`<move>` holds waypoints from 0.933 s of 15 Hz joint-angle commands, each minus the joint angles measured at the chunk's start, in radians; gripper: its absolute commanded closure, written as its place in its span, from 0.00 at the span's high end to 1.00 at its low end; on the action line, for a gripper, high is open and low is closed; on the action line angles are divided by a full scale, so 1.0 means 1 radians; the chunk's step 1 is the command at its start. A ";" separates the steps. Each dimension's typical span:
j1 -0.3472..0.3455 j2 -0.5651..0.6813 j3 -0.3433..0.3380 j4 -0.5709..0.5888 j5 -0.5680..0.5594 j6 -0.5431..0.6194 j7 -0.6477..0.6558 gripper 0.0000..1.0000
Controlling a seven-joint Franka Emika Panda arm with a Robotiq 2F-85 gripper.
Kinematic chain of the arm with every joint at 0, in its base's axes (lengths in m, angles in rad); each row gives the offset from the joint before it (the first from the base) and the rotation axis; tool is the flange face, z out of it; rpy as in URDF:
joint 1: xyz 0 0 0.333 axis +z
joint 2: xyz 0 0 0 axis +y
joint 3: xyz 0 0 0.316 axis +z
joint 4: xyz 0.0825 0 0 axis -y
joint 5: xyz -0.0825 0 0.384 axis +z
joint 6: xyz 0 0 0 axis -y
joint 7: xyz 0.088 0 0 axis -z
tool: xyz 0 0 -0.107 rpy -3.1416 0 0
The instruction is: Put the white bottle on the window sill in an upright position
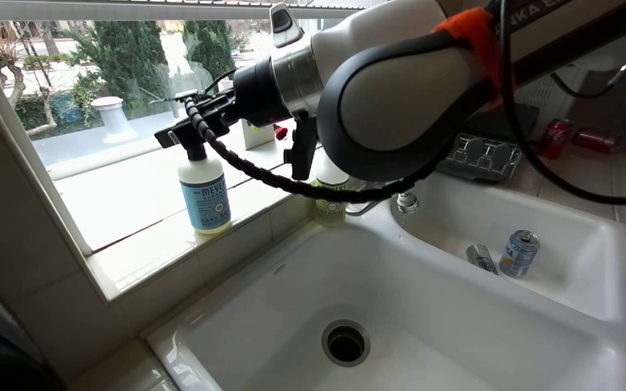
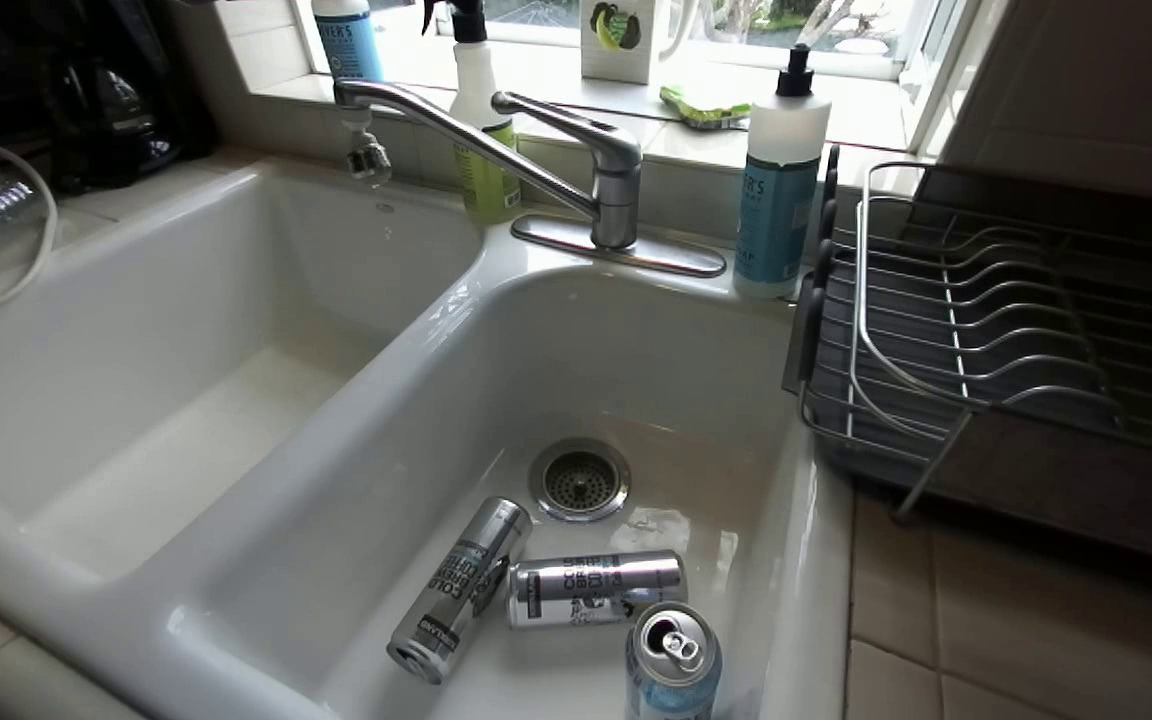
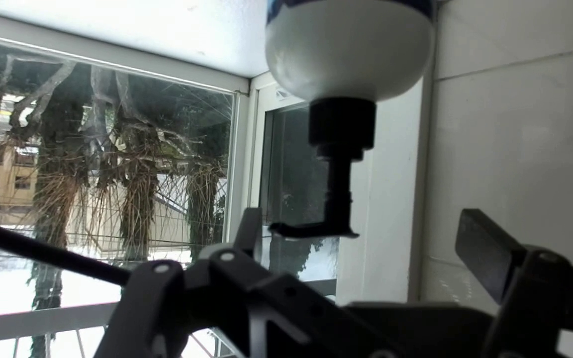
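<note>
Nearest the wrist camera, the gripper [image 3: 361, 221] has its 2 fingers [image 3: 486, 254] set wide apart, 1 on either side of the black pump head [image 3: 342, 127]; whether either touches it I cannot tell. That view is upside down, so the white bottle [image 1: 204, 190] comes in from its top edge with the neck downward, the base and nearly all of the label cut off. The nozzle [image 3: 306, 230] juts sideways, square to the bottle's long axis, its tip just beside the finger at the left there.

In an exterior view the bottle stands upright on the window sill [image 1: 128, 201], close to the front edge, long axis about vertical, pump at the top and printed label turned to the camera. The nozzle is lost there against the black of the gripper. In an exterior view from across the sink [image 2: 326, 440], only part of the bottle shows: its top is cut off and its foot is partly behind the tap [image 2: 618, 205].

Beyond it, a green spray bottle [image 2: 488, 185] stands at the back of the sink, its head cut off and the tap's spout crossing its middle. Farther along are a mug [image 2: 601, 65] on the sill, top cut off, and a soap bottle [image 2: 781, 205] beside the dish rack [image 2: 976, 345]. In the sink 2 cans [image 2: 596, 590] lie on their sides and 1 stands, its lower end out of view. Farthest off, outside the window [image 3: 239, 134], are trees [image 3: 57, 199].
</note>
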 commanded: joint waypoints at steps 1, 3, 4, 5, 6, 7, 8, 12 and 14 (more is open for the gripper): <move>-0.012 -0.141 -0.018 -0.071 0.079 -0.114 0.062 1.00; -0.017 -0.192 -0.018 -0.087 0.098 -0.165 0.083 1.00; -0.019 -0.216 -0.019 -0.092 0.103 -0.188 0.093 1.00; -0.025 -0.239 -0.015 -0.098 0.108 -0.210 0.103 1.00; -0.025 -0.267 -0.021 -0.107 0.112 -0.234 0.115 1.00; -0.031 -0.286 -0.018 -0.111 0.114 -0.253 0.125 1.00; -0.032 -0.307 -0.023 -0.118 0.112 -0.264 0.135 1.00; -0.044 -0.387 -0.027 -0.137 0.108 -0.317 0.167 1.00; -0.063 -0.440 -0.011 -0.142 0.131 -0.394 0.169 1.00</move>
